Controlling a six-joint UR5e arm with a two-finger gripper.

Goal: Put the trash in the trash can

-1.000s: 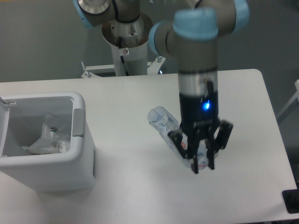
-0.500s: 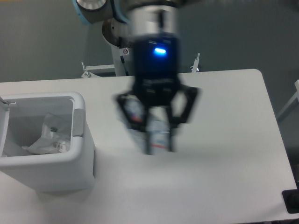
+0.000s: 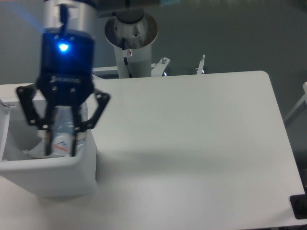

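The crushed plastic bottle (image 3: pixel 61 136) hangs between the two fingers of the gripper (image 3: pixel 61 143), its red-purple label showing near the lower end, directly over the open top of the trash can (image 3: pixel 53 175) at the left near part of the counter (image 3: pixel 192 143). The bottle's lower end is still above the can's near rim, and whether it touches anything inside cannot be told.

Around it, the white counter stretches to the right with nothing near the can. At the far edge stands the arm's round metal base column (image 3: pixel 130 43), with small brackets (image 3: pixel 163 62) beside it. A dark object (image 3: pixel 298 207) cuts into the near right corner.

The arm comes down from the top left, wrist steeply tilted, a blue light (image 3: pixel 62 47) glowing on the dark gripper body. The gripper's outer linkages splay wide while its fingers are clamped on the bottle.

The trash can is white and boxy with a thick rim. Inside, at the left behind the gripper, a bit of the crumpled clear wrapper (image 3: pixel 31 152) shows.
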